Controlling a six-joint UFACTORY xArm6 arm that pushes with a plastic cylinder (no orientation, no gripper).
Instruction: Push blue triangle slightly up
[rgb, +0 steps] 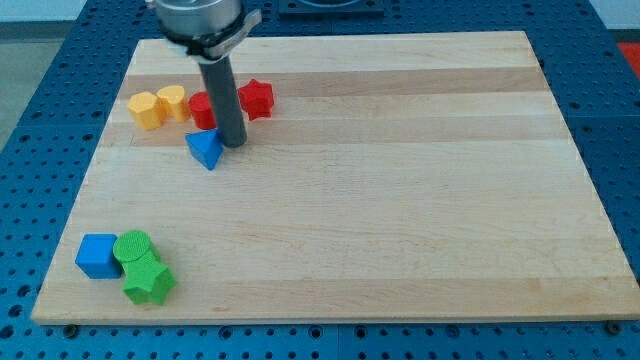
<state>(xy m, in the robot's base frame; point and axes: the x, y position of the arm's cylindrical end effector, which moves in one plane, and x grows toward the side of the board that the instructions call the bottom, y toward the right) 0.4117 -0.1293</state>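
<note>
The blue triangle (205, 150) lay in the upper left of the frame on the worktop (400, 200), just below the row of red and yellow blocks; my tip (233, 143) stood at its right edge, touching or nearly so, slightly above its middle; the tool was a plain rod with nothing to open or close, and it held nothing. The triangle looked small, light and rigid, likely to slide easily on the smooth wood and to spin if struck off-centre; there was no taking hold of it, so I judged the push should land on its lower point or lower edge, square to its middle, which meant bringing my tip round beneath it first. Just above it a red block (204, 108) sat partly hidden behind the rod, with a red star (257, 97) to its right and two yellow blocks (157, 106) to its left, so a push upward had little room. Far off at the lower left sat a blue cube (97, 256), a green cylinder (132, 246) and a green star (148, 282), touching. No containers were in view.
</note>
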